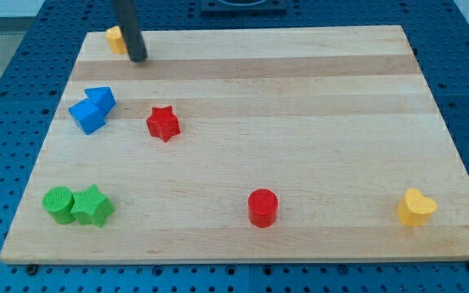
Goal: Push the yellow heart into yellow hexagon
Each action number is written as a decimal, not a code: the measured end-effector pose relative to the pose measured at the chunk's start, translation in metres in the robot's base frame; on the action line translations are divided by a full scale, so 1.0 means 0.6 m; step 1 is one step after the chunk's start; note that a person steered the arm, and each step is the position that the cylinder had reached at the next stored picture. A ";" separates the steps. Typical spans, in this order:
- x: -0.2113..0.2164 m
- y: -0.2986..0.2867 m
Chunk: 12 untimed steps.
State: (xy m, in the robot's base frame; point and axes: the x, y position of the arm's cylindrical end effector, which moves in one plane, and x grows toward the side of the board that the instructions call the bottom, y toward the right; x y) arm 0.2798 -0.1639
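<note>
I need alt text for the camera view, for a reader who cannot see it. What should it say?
My tip is moving at the wooden board's top left beside the yellow hexagon, far from the yellow heart at bottom right. Two touching blue blocks and a red star lie left, a green cylinder and green star bottom left, a red cylinder bottom centre.

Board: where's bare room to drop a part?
Free: the wide right-centre stretch between red star, red cylinder and yellow heart. Crowded: the view's left edge, with blue blocks, green pair, and my tip beside the yellow hexagon.
</note>
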 end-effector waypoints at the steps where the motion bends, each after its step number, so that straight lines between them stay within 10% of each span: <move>1: 0.077 0.112; 8: 0.430 0.695; 12: 0.527 0.640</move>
State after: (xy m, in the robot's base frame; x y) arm 0.5959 0.2201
